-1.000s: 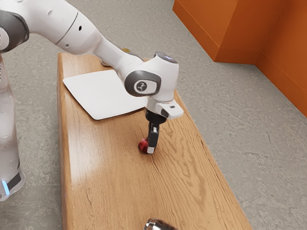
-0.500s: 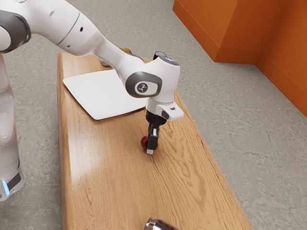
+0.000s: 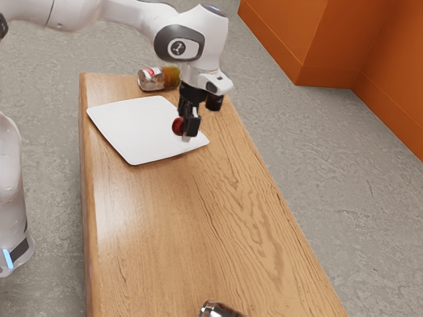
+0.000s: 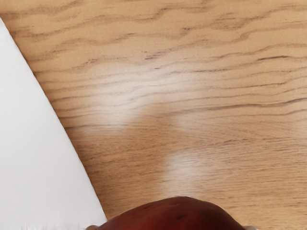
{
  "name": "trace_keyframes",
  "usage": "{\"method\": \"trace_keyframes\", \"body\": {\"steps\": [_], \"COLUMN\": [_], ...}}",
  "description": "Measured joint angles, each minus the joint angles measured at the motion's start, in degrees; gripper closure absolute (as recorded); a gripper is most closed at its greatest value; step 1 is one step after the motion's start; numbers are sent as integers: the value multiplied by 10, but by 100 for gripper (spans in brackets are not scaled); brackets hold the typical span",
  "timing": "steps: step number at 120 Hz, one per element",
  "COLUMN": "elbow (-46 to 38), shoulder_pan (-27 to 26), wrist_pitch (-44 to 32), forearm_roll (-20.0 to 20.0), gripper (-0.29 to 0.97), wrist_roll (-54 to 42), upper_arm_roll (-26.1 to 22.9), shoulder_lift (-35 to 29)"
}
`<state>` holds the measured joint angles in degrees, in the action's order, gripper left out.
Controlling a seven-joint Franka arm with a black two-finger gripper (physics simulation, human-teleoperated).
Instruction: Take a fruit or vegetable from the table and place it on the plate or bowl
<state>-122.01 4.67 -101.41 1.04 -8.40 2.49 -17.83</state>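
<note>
The grey floor [image 3: 317, 172] is speckled and rough-looking, and it leaves wide open room along the table's long side at the exterior view's right. An orange wall [image 3: 344, 39] with a stepped corner stands well apart from the table in that view's upper right.

The table [image 3: 198, 231] is a long plank of light wood with dark wavy grain, a soft sheen and straight, squared edges. Most of its near half is bare. The white arm [image 3: 192, 39] comes in from the exterior view's upper left and bends down over the table's far end.

A plate [image 3: 132, 129] lies flat there. It is thin, white and matte, a square with rounded corners, set at a slant to the table's edges. Beyond it a small jar [image 3: 157, 77] lies on its side near the far edge, with amber glass and a pale label.

The black claw [image 3: 188, 131] points down with its fingers drawn narrow, clamped on a fruit [image 3: 178, 125]. The fruit is small, round, dark red and glossy. It hangs clear of the wood, over the plate's corner toward the exterior view's right. In the wrist view the fruit [image 4: 172, 215] sits just beside the plate's straight edge [image 4: 33, 158], with bare wood [image 4: 192, 96] above it.

A rounded shiny metal thing [image 3: 215, 309] pokes up at the table's near end.
</note>
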Motion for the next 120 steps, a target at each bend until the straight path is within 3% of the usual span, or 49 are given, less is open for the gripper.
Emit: {"method": "trace_keyframes", "body": {"steps": [38, 47, 61, 74, 120], "elbow": [26, 28, 34, 36, 67], "shoulder_pan": [12, 15, 16, 16, 16], "wrist_pitch": [68, 77, 90, 100, 124], "forearm_roll": [-56, -61, -61, -60, -57], "gripper": [51, 48, 23, 11, 1], "wrist_roll": [44, 51, 61, 68, 80], "upper_arm_roll": [135, 141, 143, 143, 140], "shoulder_lift": [0, 0, 2, 2, 4]}}
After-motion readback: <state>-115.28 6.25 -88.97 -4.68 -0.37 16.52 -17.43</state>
